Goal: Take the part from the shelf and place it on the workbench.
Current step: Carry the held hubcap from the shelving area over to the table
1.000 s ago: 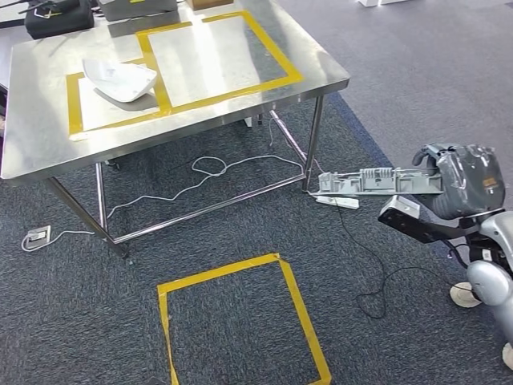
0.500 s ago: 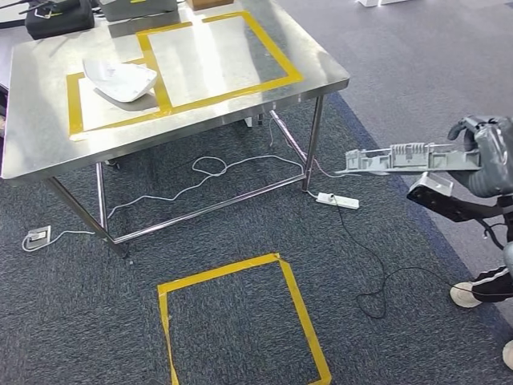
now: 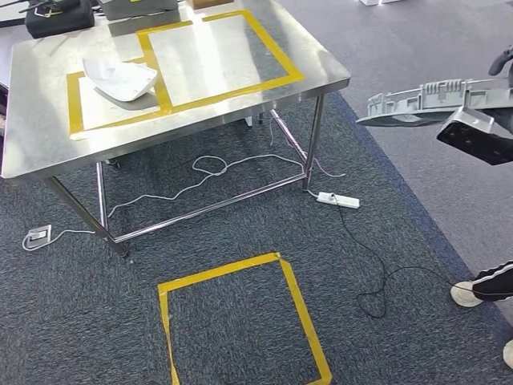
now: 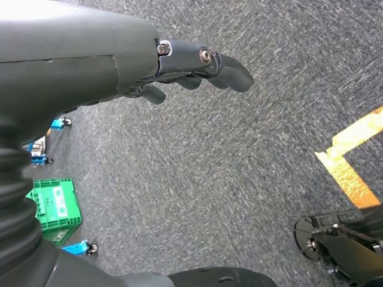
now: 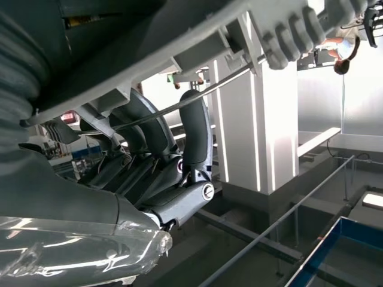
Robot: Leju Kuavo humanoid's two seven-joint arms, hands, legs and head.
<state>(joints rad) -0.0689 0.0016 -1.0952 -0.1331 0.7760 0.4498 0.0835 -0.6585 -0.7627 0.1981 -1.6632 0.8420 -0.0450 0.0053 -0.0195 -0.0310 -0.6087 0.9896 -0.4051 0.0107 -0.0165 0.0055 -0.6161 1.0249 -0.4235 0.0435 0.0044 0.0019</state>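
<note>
Right hand (image 5: 153, 155) grips the grey part (image 3: 423, 104) — held level beside the workbench (image 3: 314, 76); left hand (image 4: 190, 66) hangs open, empty.

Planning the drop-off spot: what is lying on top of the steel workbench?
A white curved part lies on the workbench, over the left yellow-taped rectangle. Dark gear sits at the far edge, partly cropped.

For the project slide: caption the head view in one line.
Right hand holds the long grey part in the air, right of the steel workbench with yellow-taped zones and a white part.
</note>
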